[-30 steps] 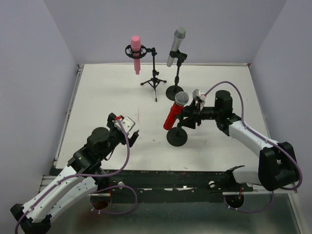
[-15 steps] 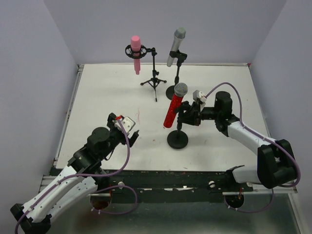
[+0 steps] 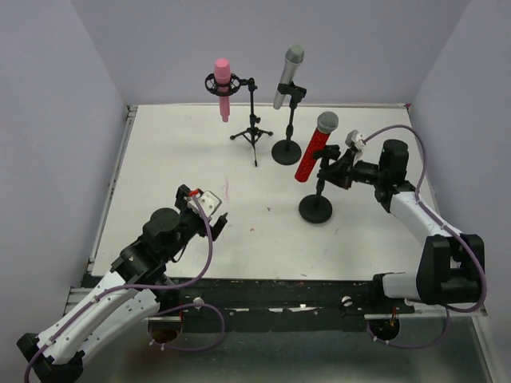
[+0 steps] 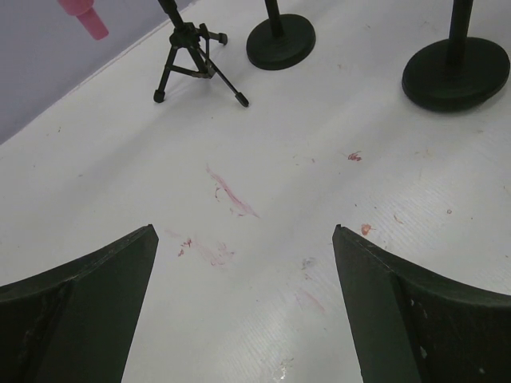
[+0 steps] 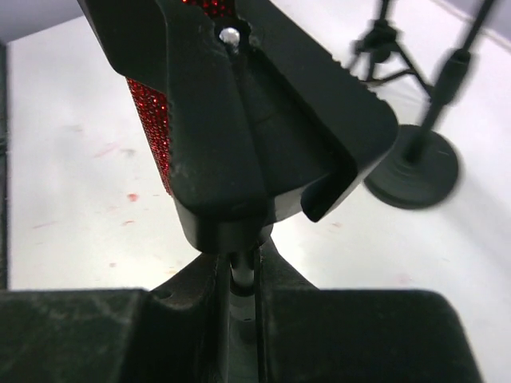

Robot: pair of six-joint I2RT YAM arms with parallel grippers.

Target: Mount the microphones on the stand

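Glittery red microphone (image 3: 312,154) sits clipped; right gripper (image 3: 329,171) clamps its thin black stand (image 3: 316,210); left gripper (image 4: 243,237) gapes.

High rear overview; two low wrist views, tripod (image 4: 192,60) in both.

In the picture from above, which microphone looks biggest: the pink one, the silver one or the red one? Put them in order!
1. The red microphone looks slightly longest, though it stands nearer the camera.
2 and 3. The silver-grey microphone and the pink microphone look about alike, so I would not rank them.
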